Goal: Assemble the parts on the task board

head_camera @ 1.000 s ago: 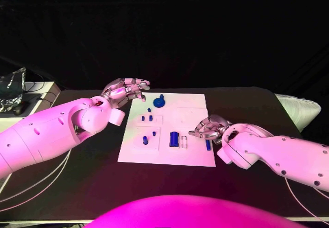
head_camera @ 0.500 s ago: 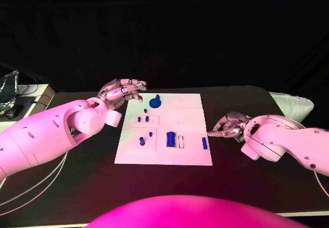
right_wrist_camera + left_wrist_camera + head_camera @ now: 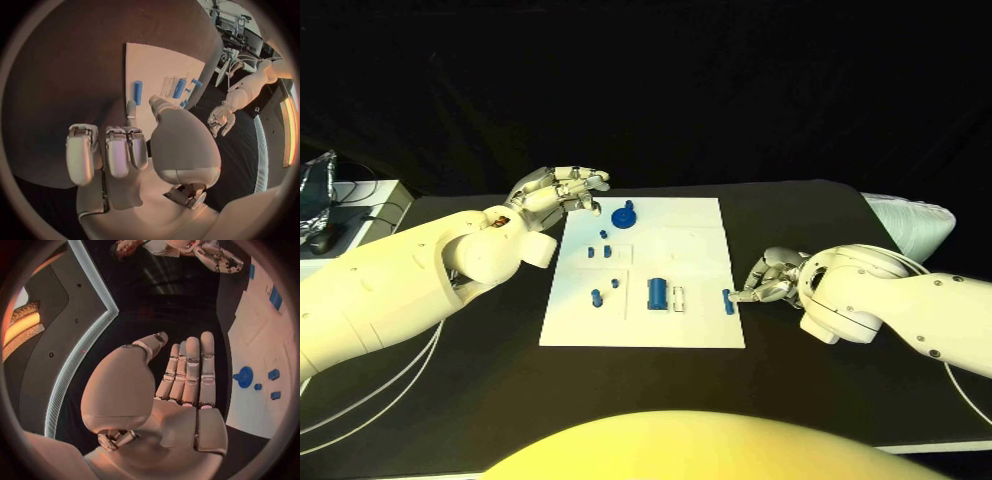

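Now my right robot hand [image 3: 773, 281], fingers curled and holding nothing, reaches for the small blue bar-shaped part [image 3: 730, 301] at the white task board's [image 3: 697, 225] edge; pinching it comes next, I judge. My left robot hand [image 3: 564, 189] hovers with fingers apart, holding nothing.

There was one white board [image 3: 689, 320] on one black worktop [image 3: 848, 390]. On the board I counted about eight blue parts: one big round one [image 3: 626, 215], one long block [image 3: 656, 292], one thin bar [image 3: 730, 302] and five little ones [image 3: 597, 296]. There were two arms and two hands, left [image 3: 564, 190] and right [image 3: 769, 280].
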Controlling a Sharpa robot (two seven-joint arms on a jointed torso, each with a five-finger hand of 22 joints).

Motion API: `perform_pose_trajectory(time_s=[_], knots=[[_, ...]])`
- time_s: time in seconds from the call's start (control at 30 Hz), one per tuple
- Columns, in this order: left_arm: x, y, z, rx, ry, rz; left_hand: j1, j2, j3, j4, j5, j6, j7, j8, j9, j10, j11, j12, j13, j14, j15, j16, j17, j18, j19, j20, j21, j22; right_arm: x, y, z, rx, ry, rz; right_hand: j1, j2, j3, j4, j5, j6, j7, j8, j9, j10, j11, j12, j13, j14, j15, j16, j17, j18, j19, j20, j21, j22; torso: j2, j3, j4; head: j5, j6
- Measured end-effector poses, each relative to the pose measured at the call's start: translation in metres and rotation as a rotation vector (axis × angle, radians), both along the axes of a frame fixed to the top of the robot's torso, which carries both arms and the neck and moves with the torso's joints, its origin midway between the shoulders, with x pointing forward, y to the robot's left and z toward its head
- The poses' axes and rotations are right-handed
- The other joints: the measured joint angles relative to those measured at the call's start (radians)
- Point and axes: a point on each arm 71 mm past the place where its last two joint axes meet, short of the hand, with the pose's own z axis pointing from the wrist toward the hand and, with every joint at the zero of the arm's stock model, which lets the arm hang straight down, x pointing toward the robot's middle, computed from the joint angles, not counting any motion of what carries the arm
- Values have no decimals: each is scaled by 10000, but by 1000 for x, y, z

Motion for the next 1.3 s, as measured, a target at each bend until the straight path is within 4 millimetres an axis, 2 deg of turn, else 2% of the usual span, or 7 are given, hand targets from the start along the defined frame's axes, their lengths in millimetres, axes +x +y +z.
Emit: perform_pose_trajectory(time_s=[0.2, 0.57, 1.0, 1.07, 1.3], knots=[[0, 0, 0, 0, 6, -10, 0, 0, 0, 0, 0, 0, 0, 0, 0, 0, 0, 0, 0, 0, 0, 0, 8, 0, 0, 0, 0, 0, 2, 4, -6, -234, -20, -15, -59, 59, -69, 12, 0, 75, -5, 0, 27, 0, 0, 0, -1, 0, 0, 0, 0, -1, 0, 0, 0, 2, 3, -14, 5, 31, 0], [0, 1, 0, 8, 14, -21, 0, 0, -28, 28, 0, 0, 0, 0, -9, 0, 0, 0, -2, 0, 0, 0, 8, 0, 0, 0, 0, 1, 3, 18, -16, -427, -80, 156, -88, 88, -98, -16, 52, 106, -35, 0, 59, -34, -42, 0, -2, 0, 0, 0, -2, 0, 0, 0, 0, 8, 11, -12, -2, 58, 0], [-1, 2, 0, 33, 29, -22, 0, 0, -28, 28, 0, 0, 0, 0, -8, 0, 0, 0, -7, 0, 0, 0, 6, 0, 0, -1, -38, -9, 5, 22, -23, -953, -501, 480, -94, 100, -97, -17, 94, 106, -35, 1, 111, 0, -75, 0, -4, 0, -1, 0, -2, 0, 0, -1, 0, 7, 10, -10, -11, 100, 0], [-1, 2, 0, 35, 33, -26, 0, 0, -28, 28, 0, -35, -34, 0, -8, 0, 0, 0, -7, 0, 0, 0, 6, 1, 0, 0, -38, -8, 5, 23, -24, -1041, -590, 550, -39, 148, -93, -21, 94, 106, -35, 11, 137, 0, -75, 0, -4, 0, -1, 0, -2, 0, 0, -1, 0, 6, 7, -10, -11, 100, 0], [-1, 3, 0, 53, 49, -22, 0, 0, -55, 55, 0, -35, -35, 0, -8, 0, 0, 0, -7, 0, 0, 0, 6, 0, 0, 0, -38, -18, 5, 27, -27, -1355, -930, 836, 330, 67, -11, -103, 94, 180, -39, 31, 241, 0, -75, 0, -5, 0, -1, 0, -3, 0, -1, -1, 0, 5, 1, -10, -11, 112, 0]])
